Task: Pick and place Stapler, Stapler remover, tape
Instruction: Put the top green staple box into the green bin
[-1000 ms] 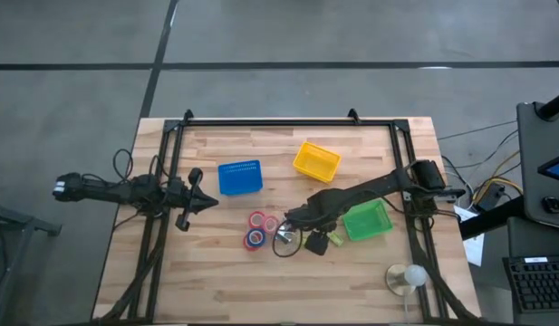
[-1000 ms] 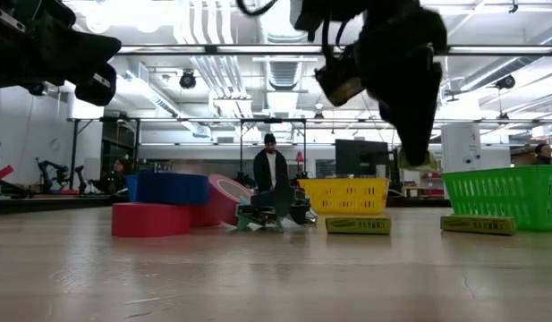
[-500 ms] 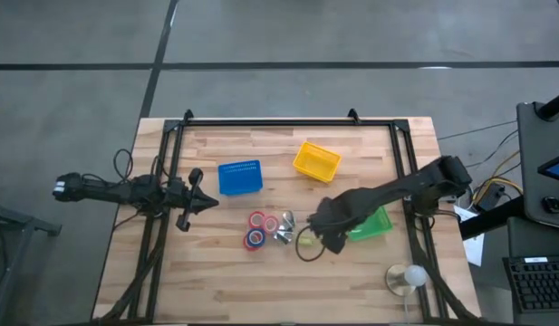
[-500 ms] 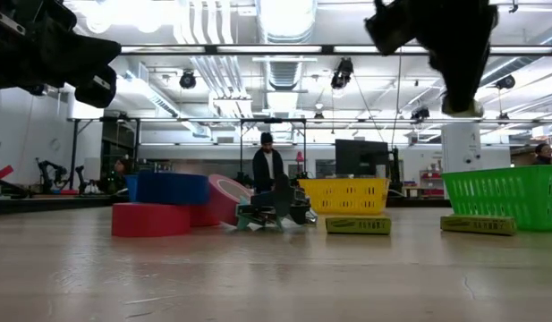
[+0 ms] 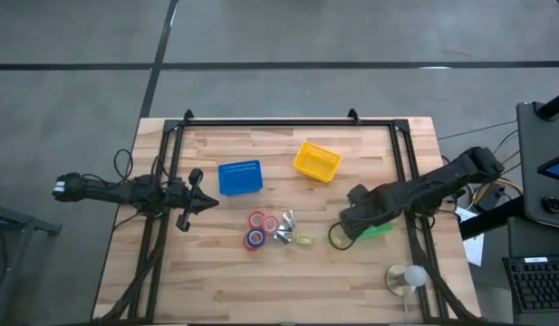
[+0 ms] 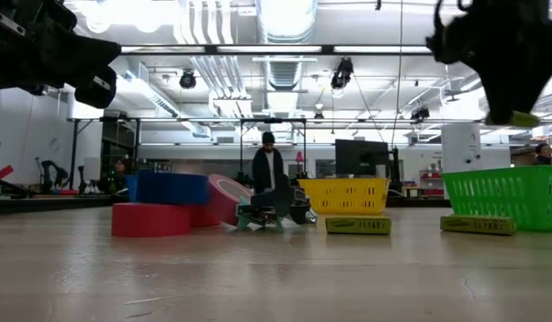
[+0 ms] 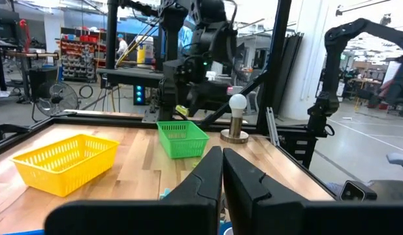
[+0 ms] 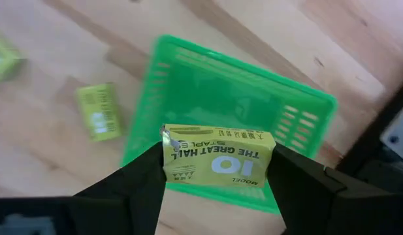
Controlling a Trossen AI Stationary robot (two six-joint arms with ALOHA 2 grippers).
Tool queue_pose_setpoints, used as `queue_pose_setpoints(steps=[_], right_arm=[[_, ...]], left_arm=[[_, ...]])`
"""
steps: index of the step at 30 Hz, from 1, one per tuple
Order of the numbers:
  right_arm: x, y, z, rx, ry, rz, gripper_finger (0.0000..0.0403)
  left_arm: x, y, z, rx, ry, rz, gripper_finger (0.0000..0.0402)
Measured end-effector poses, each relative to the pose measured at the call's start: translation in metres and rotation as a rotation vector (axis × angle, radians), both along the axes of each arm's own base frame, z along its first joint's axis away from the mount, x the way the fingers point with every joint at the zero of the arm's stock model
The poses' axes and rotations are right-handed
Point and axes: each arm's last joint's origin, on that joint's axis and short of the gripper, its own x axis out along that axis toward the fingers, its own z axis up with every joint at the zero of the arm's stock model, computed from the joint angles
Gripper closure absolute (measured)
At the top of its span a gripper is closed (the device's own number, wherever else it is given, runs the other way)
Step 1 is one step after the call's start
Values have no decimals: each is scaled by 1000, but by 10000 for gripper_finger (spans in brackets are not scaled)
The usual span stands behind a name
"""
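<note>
Yellow-green staple box (image 8: 219,156) sits clamped between our right gripper (image 8: 217,171) fingers, held above the green basket (image 8: 188,85) at the table's 3 o'clock side. The tape (image 5: 258,230) rolls lie mid-table with the metal pieces (image 5: 284,226) touching them at 3 o'clock. Left gripper (image 5: 207,203) waits at 9 o'clock, fingers pressed together.

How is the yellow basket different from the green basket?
The yellow basket sits in the open near the table's far middle; the green basket is by the right edge, under the right gripper. That gripper holds a staple box above the green one; nothing hangs over the yellow. Both are slotted plastic baskets.
</note>
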Motion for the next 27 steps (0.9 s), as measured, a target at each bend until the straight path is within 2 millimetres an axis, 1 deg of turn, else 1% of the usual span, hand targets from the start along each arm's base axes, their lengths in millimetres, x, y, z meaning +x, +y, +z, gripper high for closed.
queue_pose_setpoints(steps=[5, 9, 12, 16, 21, 27], right_arm=[[-24, -8, -18, 13, -18, -73, 161], [-34, -12, -30, 36, -67, -107, 156], [-38, -14, -40, 46, -93, -124, 156], [-43, -18, -51, 30, -60, -142, 160], [-44, -21, -57, 27, -54, -148, 161], [-41, -23, -66, 36, -84, -143, 149]], left_arm=[[0, 0, 0, 0, 2, 0, 385], [0, 0, 0, 0, 2, 0, 385], [0, 0, 0, 0, 2, 0, 385], [0, 0, 0, 0, 2, 0, 385], [0, 0, 0, 0, 1, 0, 385], [0, 0, 0, 0, 1, 0, 385]])
